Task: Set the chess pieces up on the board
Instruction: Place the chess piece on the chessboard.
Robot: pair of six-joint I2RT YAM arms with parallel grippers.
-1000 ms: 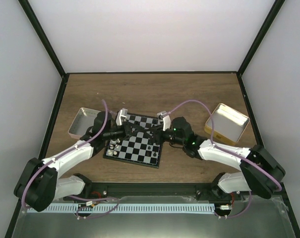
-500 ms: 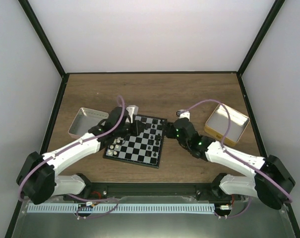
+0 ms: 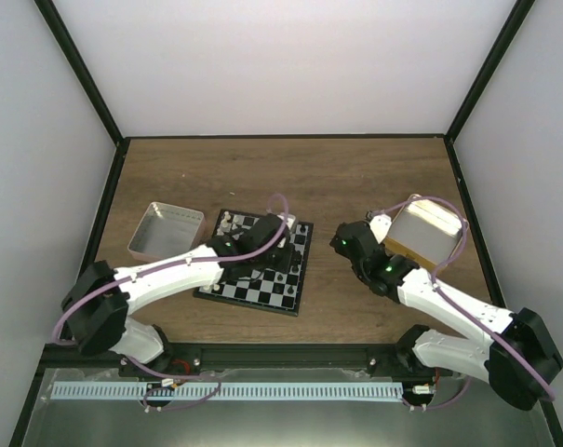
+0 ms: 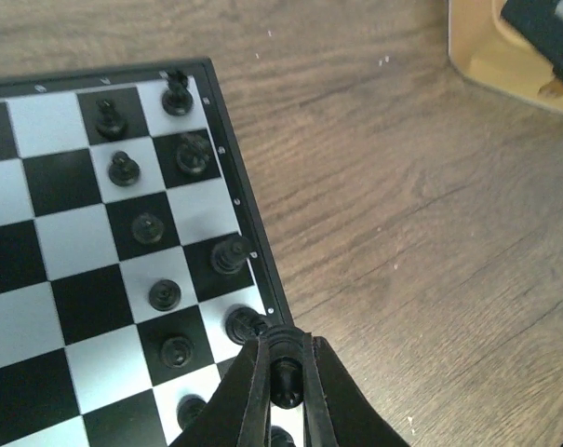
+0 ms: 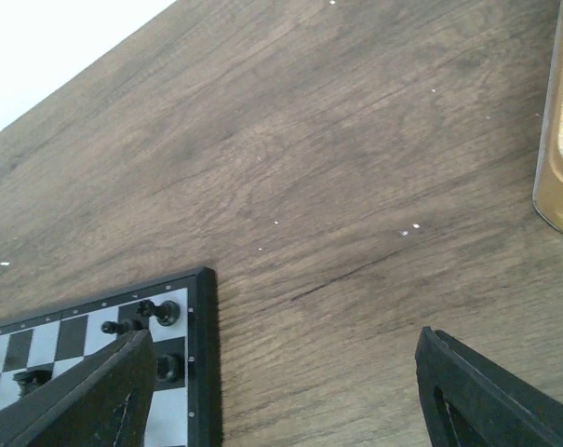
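Note:
The board (image 3: 227,287) lies at the table's middle, with white chess pieces (image 3: 227,223) on its left side and black ones (image 3: 279,277) on its right. My left gripper (image 3: 279,250) reaches across to the board's right edge. In the left wrist view the left gripper (image 4: 288,384) is shut on a small black piece (image 4: 288,374), just above the border squares, beside a row of standing black pieces (image 4: 147,226). My right gripper (image 3: 349,244) hangs over bare wood right of the board. Its fingers (image 5: 86,391) stand wide open, holding nothing.
A pinkish shallow tin (image 3: 165,231) sits left of the board. A yellow-tan tin (image 3: 428,233) sits to the right, close behind the right arm; its rim (image 5: 560,140) shows in the right wrist view. The board's corner (image 5: 203,279) lies near the right gripper's left finger.
The left arm swept right across the board to its right edge, still holding the black piece. The right gripper opened wide and drew back off the board toward the yellow-tan tin.

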